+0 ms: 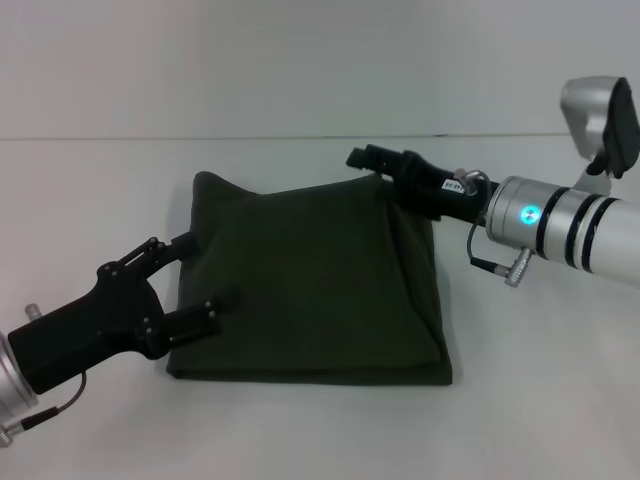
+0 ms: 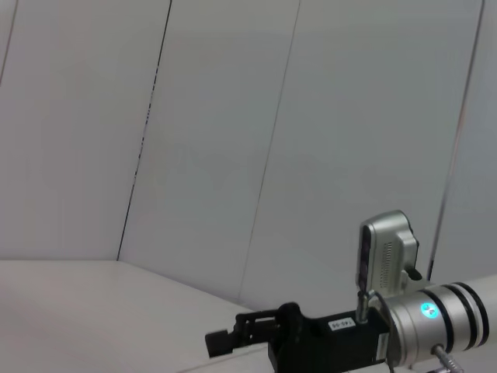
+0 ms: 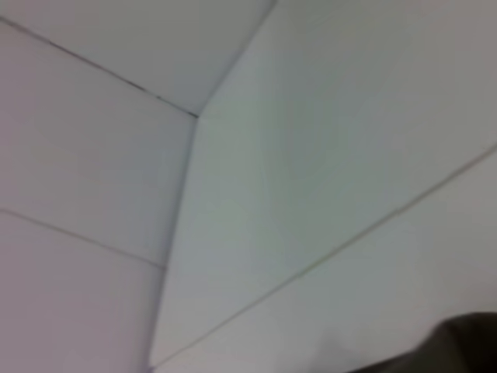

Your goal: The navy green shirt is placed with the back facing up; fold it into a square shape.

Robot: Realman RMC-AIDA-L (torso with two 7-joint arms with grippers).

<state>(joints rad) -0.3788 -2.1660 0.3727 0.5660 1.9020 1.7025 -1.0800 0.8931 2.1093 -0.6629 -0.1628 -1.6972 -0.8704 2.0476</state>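
On the white tabletop (image 1: pixel 90 200) the shirt (image 1: pixel 310 285) lies folded into a rough square, plain side up, its slightly longer axis running left to right and its far-left corner poking up toward the wall. The left claw (image 1: pixel 190 280) sits spread open at the shirt's left edge, 1 finger (image 1: pixel 172 247) beside the middle of that edge and the other above the cloth just inside it. The right claw (image 1: pixel 368 160) (image 2: pixel 221 342) is at the far-right corner, open above the cloth there.

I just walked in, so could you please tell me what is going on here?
The robot is folding a shirt on the white table; it already lies as a rough square. The left claw is open at its left edge, and the right claw sits at the far right corner.
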